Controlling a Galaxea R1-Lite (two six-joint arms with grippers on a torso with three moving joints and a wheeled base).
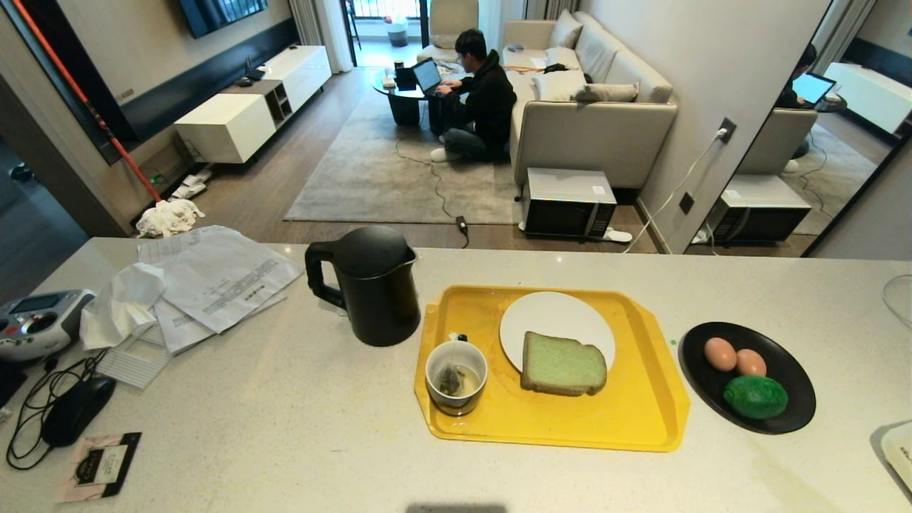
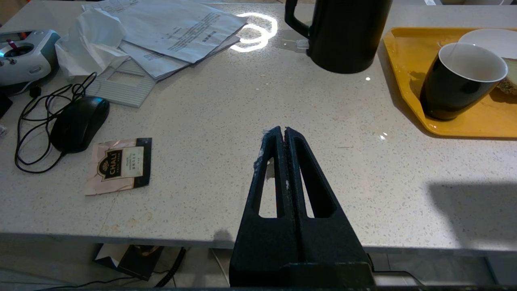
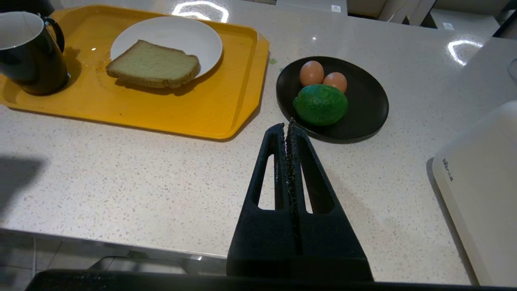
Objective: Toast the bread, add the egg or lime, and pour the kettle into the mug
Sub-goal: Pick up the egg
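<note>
A: What was the biggest thing on the pale speckled stone counter [image 1: 285, 427]?

B: The flat yellow plastic tray [image 1: 641, 420], right in the middle. The tall matte black kettle [image 1: 374, 288] stood just beside it at nine o'clock, with its loop handle pointing away from the tray. I think it would be heavy if it was full, so the handle looked like the place to grab.

A: And the bread?

B: The thick pale green bread slice with a brown crust [image 1: 563, 365] lay half on a round white plate [image 1: 548, 324] on the tray. It looked soft and light, so I would pinch it gently by the crust.

A: What about the small things?

B: The short dark mug with a white inside [image 1: 456, 376] sat on the tray at nine o'clock from the bread, with a tea bag in it. A round black dish [image 1: 784, 420] lay at three o'clock from the tray. It held the bumpy dark green lime [image 1: 755, 396] and two smooth pinkish-brown eggs [image 1: 720, 353]. Eggs crack easily and could slip.

A: Were the claws holding anything?

B: No. The left gripper [image 2: 284, 131] and the right gripper [image 3: 287, 126] were both clenched tight on nothing, above the near edge of the counter.
</note>
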